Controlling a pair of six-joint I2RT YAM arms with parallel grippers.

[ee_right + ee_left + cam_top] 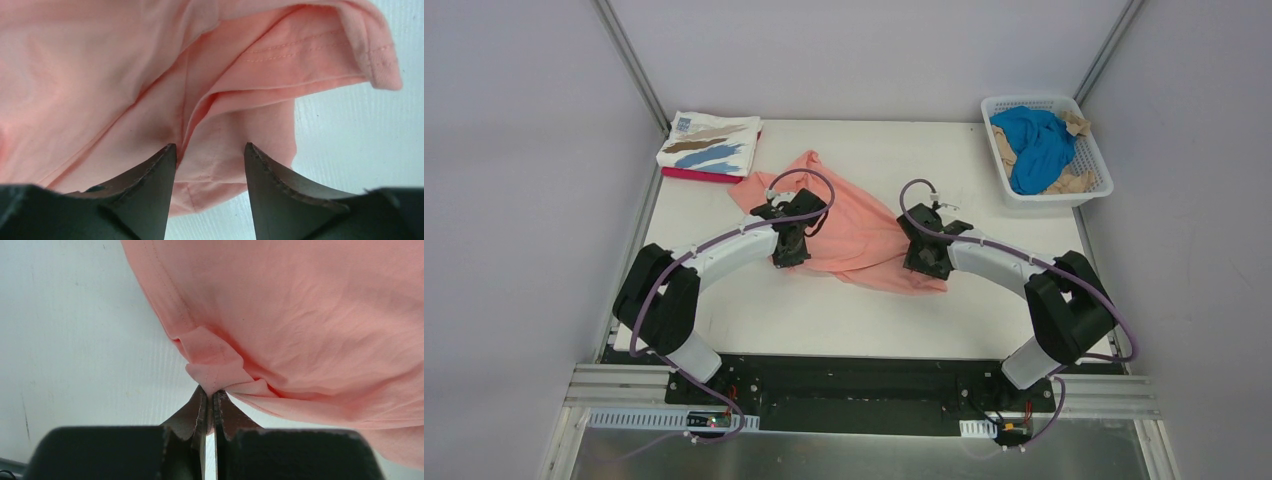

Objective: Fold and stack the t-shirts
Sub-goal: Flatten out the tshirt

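The salmon-pink t-shirt (854,225) lies crumpled in the middle of the table. My left gripper (786,250) is shut on a folded hem corner of the pink shirt (300,320) at its left front edge; its closed gripper shows in the left wrist view (211,395). My right gripper (924,262) is open at the shirt's right front corner; in the right wrist view (210,150) the pink cloth (125,75) lies between and beyond the spread fingers. A folded white tee with brown and blue brushstrokes (711,143) lies on a magenta one (699,175) at the back left.
A white lattice basket (1089,180) at the back right holds a bright blue tee (1036,145) and a tan one (1072,182). Grey walls stand close along both sides of the table (824,310).
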